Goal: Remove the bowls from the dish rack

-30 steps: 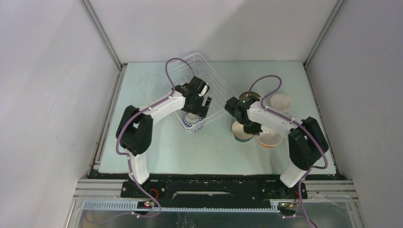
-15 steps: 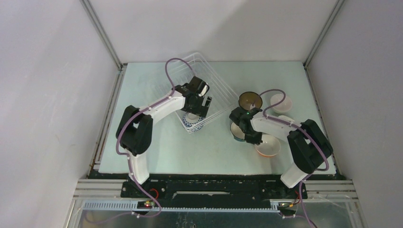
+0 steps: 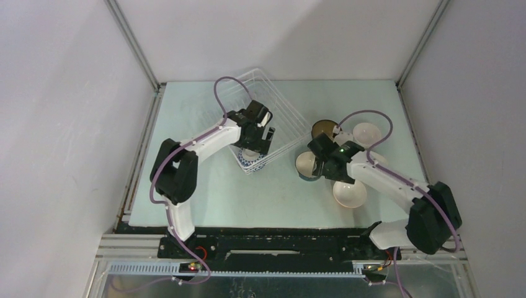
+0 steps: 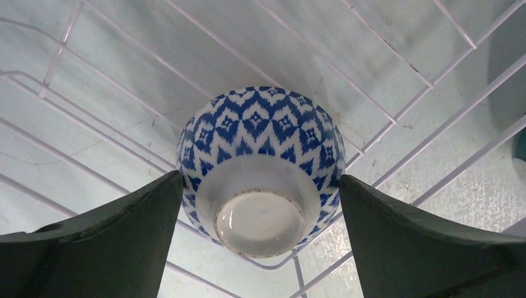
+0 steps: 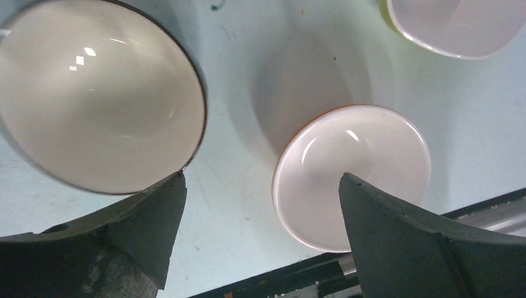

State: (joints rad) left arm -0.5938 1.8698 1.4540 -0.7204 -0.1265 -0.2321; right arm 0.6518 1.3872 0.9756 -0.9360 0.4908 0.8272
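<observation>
The white wire dish rack [image 3: 260, 105] sits at the back left of the table. A blue-and-white patterned bowl [image 4: 260, 136] lies bottom-up in the rack's near corner [image 4: 372, 161]. My left gripper [image 4: 260, 183] is open, with one finger on each side of this bowl [image 3: 251, 164] and close to its walls. My right gripper [image 5: 262, 180] is open over bare table with nothing in it. It hangs between a cream-inside bowl [image 5: 99, 99] and an orange-rimmed, pinkish-inside bowl [image 5: 353, 167]. From above, the right gripper [image 3: 322, 169] is beside that cream bowl [image 3: 306, 164].
A brown-inside bowl [image 3: 324, 129] and a white bowl [image 3: 366, 132] stand behind the right arm. The orange bowl [image 3: 349, 194] is nearer the front. A green-rimmed bowl [image 5: 453, 25] shows at the right wrist view's top edge. The table's dark front edge [image 5: 279, 279] lies close below the right gripper.
My right gripper has opened and let go of the orange-rimmed bowl, which now rests on the table. The right arm has swung outward to the right. The left arm has stayed still.
</observation>
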